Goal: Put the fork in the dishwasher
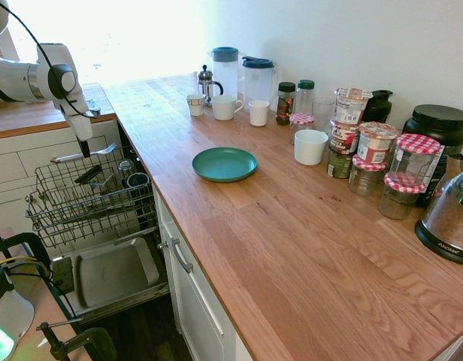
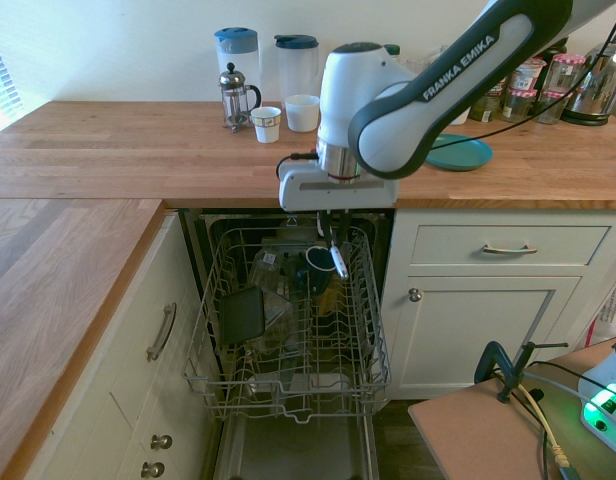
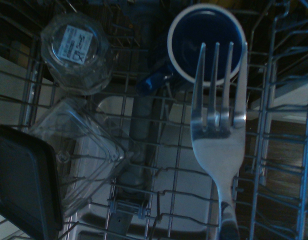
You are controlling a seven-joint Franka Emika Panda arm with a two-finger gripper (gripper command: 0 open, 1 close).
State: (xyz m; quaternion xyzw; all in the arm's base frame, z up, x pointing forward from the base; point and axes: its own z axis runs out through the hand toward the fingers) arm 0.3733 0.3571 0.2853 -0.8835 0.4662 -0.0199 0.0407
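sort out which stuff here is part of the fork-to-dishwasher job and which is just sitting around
Part of the job:
- fork, held level above the rack
- end effector, shut on the fork
- dishwasher, door open, rack pulled out

Just lying about:
- teal plate on the counter
- blue mug in the rack
- French press

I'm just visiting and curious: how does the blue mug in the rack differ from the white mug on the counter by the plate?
The blue mug sits inside the dishwasher rack; the white mug stands on the wooden counter. The blue mug is dark blue with a pale rim, the white mug plain white all over. Both are round and open upward.
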